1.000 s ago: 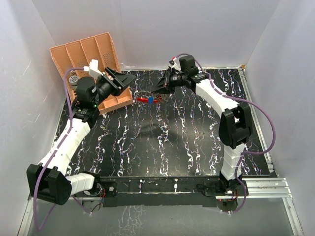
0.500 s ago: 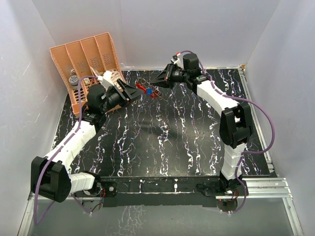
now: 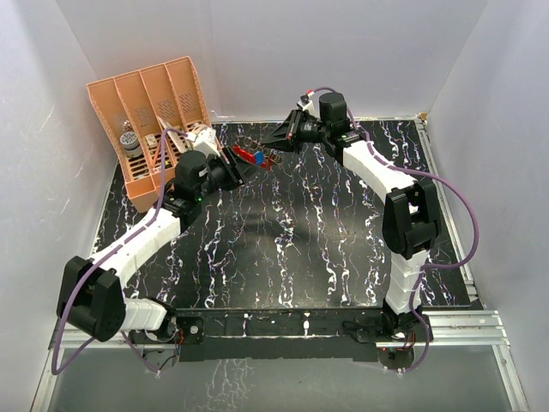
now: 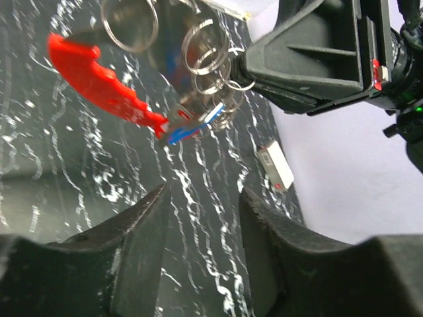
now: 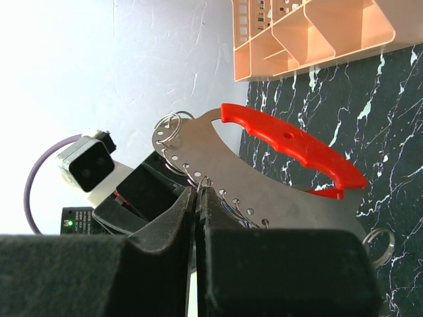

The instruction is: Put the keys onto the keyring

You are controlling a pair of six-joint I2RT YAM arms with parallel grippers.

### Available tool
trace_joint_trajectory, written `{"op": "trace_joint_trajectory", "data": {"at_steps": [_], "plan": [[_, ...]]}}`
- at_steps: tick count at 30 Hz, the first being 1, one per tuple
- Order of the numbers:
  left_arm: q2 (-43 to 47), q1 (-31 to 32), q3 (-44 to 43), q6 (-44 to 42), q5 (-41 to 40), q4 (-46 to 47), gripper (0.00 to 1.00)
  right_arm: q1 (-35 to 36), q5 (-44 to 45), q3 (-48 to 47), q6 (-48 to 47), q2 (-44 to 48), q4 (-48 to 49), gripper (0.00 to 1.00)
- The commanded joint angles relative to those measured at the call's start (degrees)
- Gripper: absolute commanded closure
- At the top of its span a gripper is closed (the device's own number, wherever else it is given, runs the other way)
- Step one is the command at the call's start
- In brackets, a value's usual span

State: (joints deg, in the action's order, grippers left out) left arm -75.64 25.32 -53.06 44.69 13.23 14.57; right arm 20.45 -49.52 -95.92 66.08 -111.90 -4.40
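Watching the overhead feed, I have both arms reaching to the back middle of the black marbled table [image 3: 300, 249], their tips close together. The right gripper [image 5: 199, 193] is pinched tight on the edge of the keyring [image 5: 198, 155], which on my screens reads as a flat grey metal plate, with its fingers closed flat against each other over the rim. A red grip [image 5: 291, 142] runs along the plate's far edge, and a row of small holes follows the near edge.

Several split rings [image 4: 205, 53] hang from those holes, bunched just beside the right gripper's black fingertips. A blue-headed key [image 4: 198, 129] dangles among the lowest rings, touching them (I cannot tell which ring carries it). The whole keyring is held up off the table, tilted, between the two grippers.

The left gripper [image 4: 203, 198] sits just below and short of the hanging rings. Its jaws stand moderately apart with nothing between them, only bare table showing through the gap. It touches neither the plate nor the key.

A small white block [image 4: 276, 165] lies on the table near the back edge, apart from both grippers. An orange slotted organizer [image 3: 150, 99] leans at the back left corner, beside the left arm's forearm.
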Motion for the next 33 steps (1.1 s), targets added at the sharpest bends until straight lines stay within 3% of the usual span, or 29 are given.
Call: {"op": "trace_joint_trajectory", "data": {"at_steps": [1,5,11,15,25,31,33], "plan": [[3.45,0.50,2.77,-8.43,-8.18,8.07,0.61,-0.32,-1.63,-0.04,-0.31,2.94,4.14,1.00],[3.08,0.61,6.14,-11.62,-7.63,17.16,0.69,-0.33,-1.68,0.61,-0.35,3.38,4.40,1.00],[0.07,1.36,7.37,-14.29,-5.19,24.63,0.69,-0.34,-1.94,1.00,-0.08,3.90,4.76,1.00],[0.18,1.92,10.32,-16.23,-4.49,31.57,0.65,-0.32,-2.11,1.17,-0.08,3.97,4.84,1.00],[-0.93,2.10,13.04,-21.32,-2.73,36.92,0.49,-0.32,-2.33,1.25,0.02,4.38,5.18,1.00],[-2.50,2.19,14.43,-24.65,-2.24,41.62,0.48,-0.28,-2.63,1.78,0.04,5.08,5.35,1.00],[-4.14,2.24,15.16,-25.92,-1.57,44.50,0.53,-0.23,-2.82,1.94,0.09,5.33,5.37,1.00]]}}
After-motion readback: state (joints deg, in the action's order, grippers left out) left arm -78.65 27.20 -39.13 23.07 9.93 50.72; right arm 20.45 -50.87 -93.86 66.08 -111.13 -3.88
